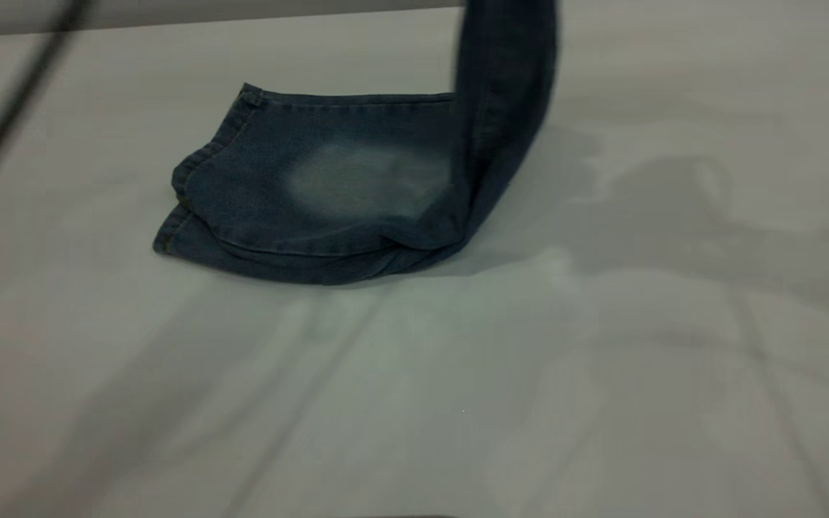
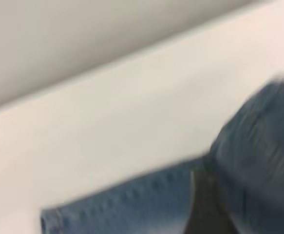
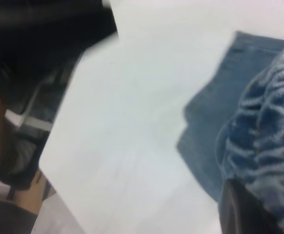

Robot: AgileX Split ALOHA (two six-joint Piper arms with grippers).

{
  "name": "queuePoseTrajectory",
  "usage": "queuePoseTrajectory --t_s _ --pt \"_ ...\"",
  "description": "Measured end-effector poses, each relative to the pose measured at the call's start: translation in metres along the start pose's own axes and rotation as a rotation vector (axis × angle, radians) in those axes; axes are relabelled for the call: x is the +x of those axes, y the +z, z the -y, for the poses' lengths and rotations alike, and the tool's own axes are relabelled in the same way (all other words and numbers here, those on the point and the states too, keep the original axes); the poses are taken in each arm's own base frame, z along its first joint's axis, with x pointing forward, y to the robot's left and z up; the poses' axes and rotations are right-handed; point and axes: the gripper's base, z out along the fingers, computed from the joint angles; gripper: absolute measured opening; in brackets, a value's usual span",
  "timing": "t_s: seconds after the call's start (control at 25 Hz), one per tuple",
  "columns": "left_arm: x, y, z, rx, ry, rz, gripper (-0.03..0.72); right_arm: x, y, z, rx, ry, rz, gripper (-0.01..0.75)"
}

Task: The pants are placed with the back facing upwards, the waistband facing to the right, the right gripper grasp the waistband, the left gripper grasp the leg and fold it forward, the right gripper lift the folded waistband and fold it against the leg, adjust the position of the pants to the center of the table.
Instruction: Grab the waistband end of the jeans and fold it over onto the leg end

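Right hand (image 3: 251, 204) clamped on waistband (image 3: 268, 126), lifted; I carry it low over the folded leg (image 1: 328, 187), release square.

No readable text, labels, brands or numbers anywhere. The pants (image 1: 328, 187) show only plain denim with a faded patch, centre of the frame; no print or tag visible. The bench (image 1: 601, 396) carries no markings.
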Motion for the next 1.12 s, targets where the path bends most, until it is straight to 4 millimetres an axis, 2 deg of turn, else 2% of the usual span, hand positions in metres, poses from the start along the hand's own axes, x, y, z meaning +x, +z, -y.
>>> queuePoseTrajectory --t_s 0.24,0.48,0.76,0.92,1.04,1.12 --pt "-0.033 -0.043 0.001 0.01 0.019 0.152 0.391 0.019 0.043 -0.033 0.088 -0.141 -0.006 0.05" --pt "-0.041 -0.056 0.002 0.014 0.012 0.191 0.391 0.019 0.086 -0.051 0.143 -0.253 -0.012 0.05" --pt "-0.04 -0.056 0.002 0.013 0.002 0.184 0.391 0.029 0.147 -0.047 0.104 -0.285 -0.067 0.053" --pt "-0.039 -0.056 0.002 0.011 0.002 0.168 0.391 0.037 0.173 -0.032 0.108 -0.281 -0.096 0.072" --pt "-0.038 -0.056 0.001 0.011 0.001 0.166 0.391 0.039 0.187 -0.021 0.113 -0.272 -0.104 0.131" --pt "-0.038 -0.056 0.001 0.01 0.001 0.165 0.391 0.039 0.193 -0.017 0.114 -0.259 -0.103 0.218"
